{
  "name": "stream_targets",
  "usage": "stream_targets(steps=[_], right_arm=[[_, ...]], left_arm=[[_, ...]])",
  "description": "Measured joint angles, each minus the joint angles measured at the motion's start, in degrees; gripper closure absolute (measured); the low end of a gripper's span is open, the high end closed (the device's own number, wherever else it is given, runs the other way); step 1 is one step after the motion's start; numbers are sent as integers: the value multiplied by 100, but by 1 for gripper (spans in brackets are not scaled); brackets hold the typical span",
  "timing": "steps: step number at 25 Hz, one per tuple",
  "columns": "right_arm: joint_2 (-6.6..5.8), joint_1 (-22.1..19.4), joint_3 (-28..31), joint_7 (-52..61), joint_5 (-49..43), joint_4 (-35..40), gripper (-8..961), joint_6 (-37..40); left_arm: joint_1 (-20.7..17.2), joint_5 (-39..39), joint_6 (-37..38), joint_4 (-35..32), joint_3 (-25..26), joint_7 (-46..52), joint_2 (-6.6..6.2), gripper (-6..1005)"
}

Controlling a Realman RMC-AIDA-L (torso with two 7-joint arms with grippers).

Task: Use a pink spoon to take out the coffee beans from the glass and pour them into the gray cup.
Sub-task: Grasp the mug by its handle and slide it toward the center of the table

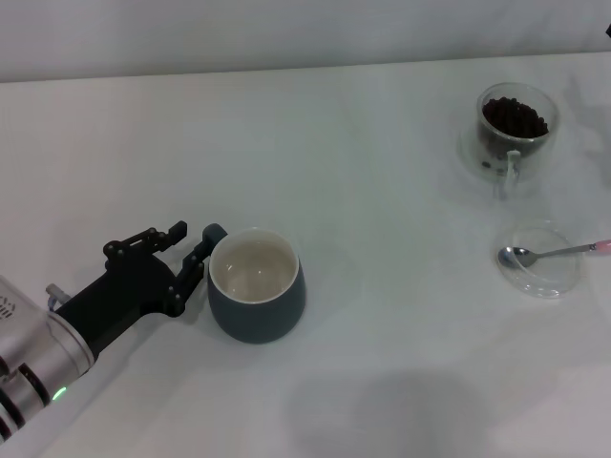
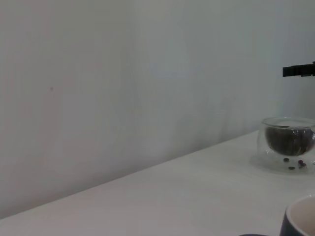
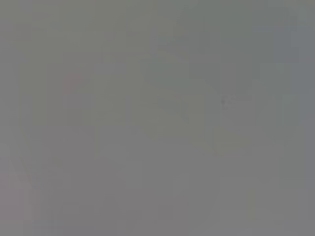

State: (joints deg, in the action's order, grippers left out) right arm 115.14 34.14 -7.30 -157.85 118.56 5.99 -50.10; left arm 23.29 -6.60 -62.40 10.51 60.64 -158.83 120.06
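The gray cup (image 1: 256,286) stands upright at the front left, its cream inside empty; its rim shows in the left wrist view (image 2: 300,219). My left gripper (image 1: 191,245) is nearly closed, with its fingers at the cup's small handle on the cup's left side. The glass (image 1: 516,129) with coffee beans (image 1: 516,116) stands at the far right; it also shows in the left wrist view (image 2: 288,142). The pink spoon (image 1: 549,253) lies with its bowl in a flat clear dish (image 1: 558,281). Only a dark sliver of my right gripper (image 1: 608,29) shows at the top right edge.
The white table (image 1: 382,191) meets a plain wall at the back. A dark bar (image 2: 299,70) hangs above the glass in the left wrist view. A few beans (image 2: 295,164) show low at the glass's base. The right wrist view is plain grey.
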Motion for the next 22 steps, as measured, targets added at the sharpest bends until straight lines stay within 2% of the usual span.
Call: stream_targets(steps=[6, 8, 19, 22], right_arm=[[-1, -11, 0, 0, 0, 27, 92, -48], [-1, -16, 0, 0, 0, 25, 92, -78], [-21, -57, 0, 259, -1, 76, 92, -150], [-26, -114, 6, 297, 11, 86, 92, -212]], left_arm=[[-50, 13, -1, 23, 1, 93, 0, 609], [-109, 13, -6, 50, 1, 112, 0, 401], [-620, 272, -117, 255, 40, 115, -26, 271], [-763, 415, -251, 268, 53, 158, -26, 272]])
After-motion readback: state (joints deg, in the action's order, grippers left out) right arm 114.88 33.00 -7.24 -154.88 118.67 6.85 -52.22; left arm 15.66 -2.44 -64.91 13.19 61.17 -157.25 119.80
